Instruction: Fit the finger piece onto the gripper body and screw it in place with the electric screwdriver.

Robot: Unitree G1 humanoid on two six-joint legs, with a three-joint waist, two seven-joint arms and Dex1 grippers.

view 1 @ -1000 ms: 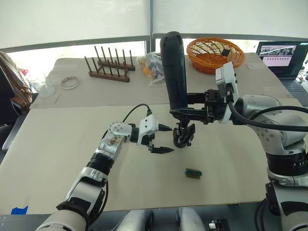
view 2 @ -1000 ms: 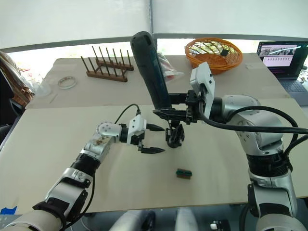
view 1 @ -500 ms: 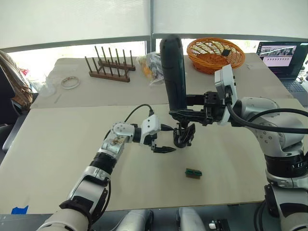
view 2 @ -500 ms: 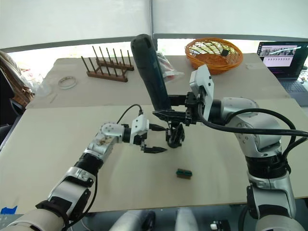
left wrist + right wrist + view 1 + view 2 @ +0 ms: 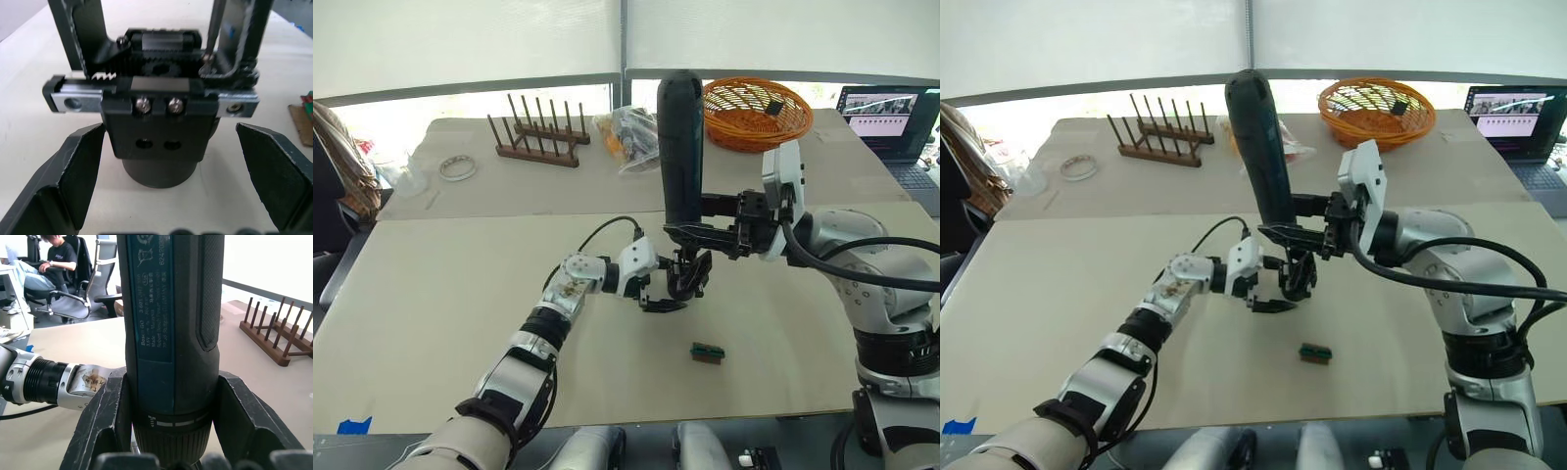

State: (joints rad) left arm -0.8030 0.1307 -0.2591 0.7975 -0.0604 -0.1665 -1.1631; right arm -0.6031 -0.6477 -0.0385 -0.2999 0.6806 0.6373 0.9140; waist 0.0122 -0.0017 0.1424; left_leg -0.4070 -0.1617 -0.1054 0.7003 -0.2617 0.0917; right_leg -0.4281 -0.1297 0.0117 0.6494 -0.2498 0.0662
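The gripper body [image 5: 156,139], a small black assembly with a round base and a toothed metal rail, stands on the table [image 5: 431,294]. My left gripper [image 5: 663,290] is open, its fingers [image 5: 80,176] standing on either side of the body without touching it. My right gripper [image 5: 171,431] is shut on the electric screwdriver [image 5: 680,147], held upright above the body. Its thin bit [image 5: 213,29] comes down to the rail's end beside an upright black finger piece [image 5: 244,34].
A small green part [image 5: 707,352] lies on the table near the front. At the back stand a wooden peg rack [image 5: 536,137], a plastic bag [image 5: 626,135], an orange basket [image 5: 754,108], a tape roll [image 5: 457,168] and a laptop [image 5: 886,113]. A person [image 5: 54,259] sits far off.
My left gripper has moved right, from beside the gripper body to straddling it, still open. The screwdriver in my right gripper has shifted slightly right.
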